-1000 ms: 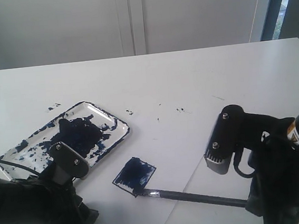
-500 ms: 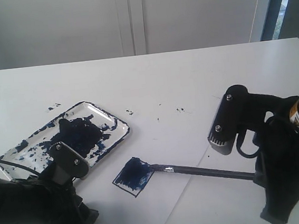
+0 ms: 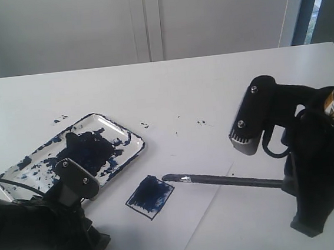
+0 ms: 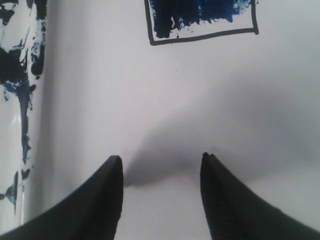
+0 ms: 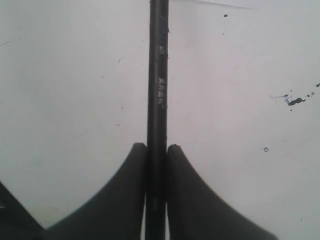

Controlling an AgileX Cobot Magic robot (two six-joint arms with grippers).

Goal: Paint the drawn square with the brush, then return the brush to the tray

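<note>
Our right gripper pinches the brush tight by its black handle; our left gripper hovers with jaws apart (nothing between them). We see the square mostly dark blue, the bristles at its far right corner. The smeared tray lies just far-left of it, with open table beyond.

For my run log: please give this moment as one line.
right gripper: jaws shut on brush | left gripper: jaws open, empty | brush tip: beside drawn square | drawn square: mostly blue | tray: without brush
</note>
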